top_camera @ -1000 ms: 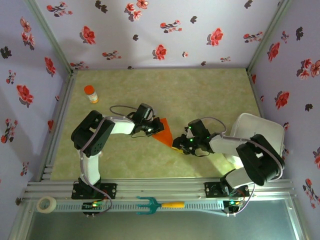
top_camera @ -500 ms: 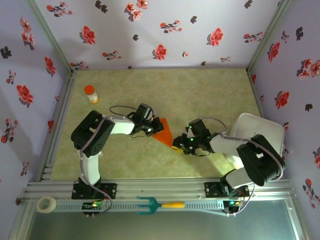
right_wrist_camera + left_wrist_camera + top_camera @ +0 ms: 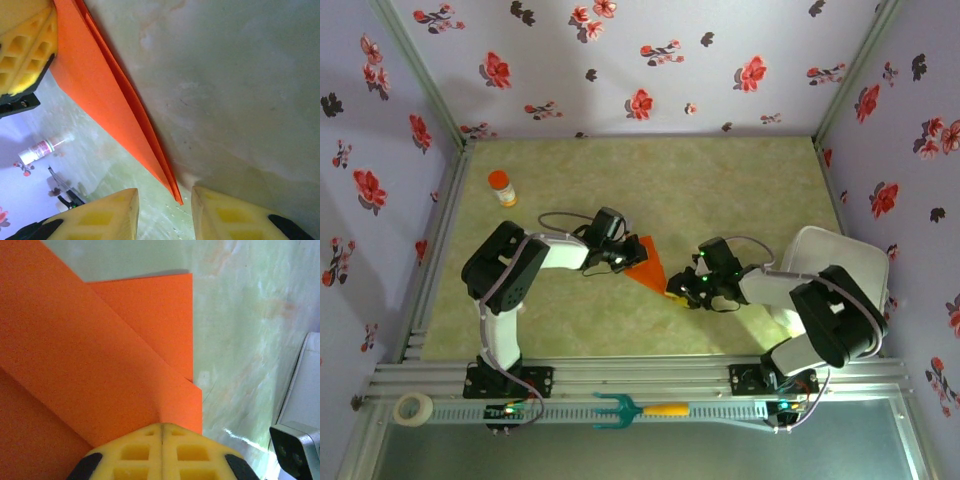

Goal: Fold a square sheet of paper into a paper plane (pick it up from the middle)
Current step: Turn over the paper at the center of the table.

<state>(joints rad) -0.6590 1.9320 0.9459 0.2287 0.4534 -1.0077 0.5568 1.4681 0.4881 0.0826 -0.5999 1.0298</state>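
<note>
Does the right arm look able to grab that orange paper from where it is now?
Probably yes. The right end effector is open, and the pointed tip of the paper lies between its fingers with nothing in the way. The left end effector, shut, sits at the paper's other end.

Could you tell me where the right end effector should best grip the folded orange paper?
Likely the orange paper's pointed corner, from the right: that layered tip sits between the right end effector's open fingers, while the left end effector pins the opposite end.
</note>
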